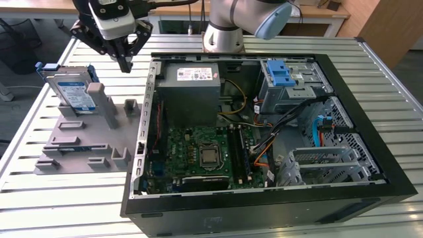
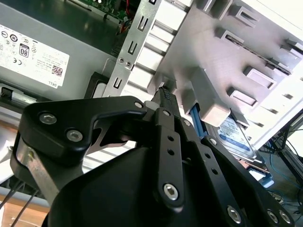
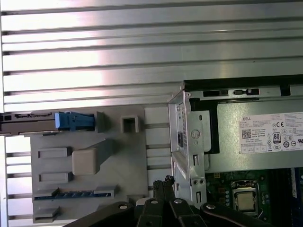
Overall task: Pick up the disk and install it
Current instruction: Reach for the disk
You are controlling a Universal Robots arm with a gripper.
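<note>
The disk (image 1: 73,91), a silver drive with a white-and-blue label and blue carrier edges, stands upright in the grey fixture (image 1: 92,144) at the exterior view's left. The first wrist view sees the disk (image 3: 33,122) edge-on, and in the second wrist view the disk (image 2: 235,135) peeks out behind a grey post. My gripper (image 1: 126,65) hangs above the table between the disk and the computer case, a little to the disk's right and clear of it. Its fingers meet at the tips in both wrist views, gripper (image 3: 165,181) and gripper (image 2: 164,92), shut with nothing held.
The open computer case (image 1: 370,119) lies on the slatted metal table (image 1: 66,208). Inside are a grey power-supply box (image 1: 191,84), a motherboard (image 1: 201,153), loose cables and a silver cage with a blue latch (image 1: 286,75). The arm's base (image 1: 225,34) stands behind the case.
</note>
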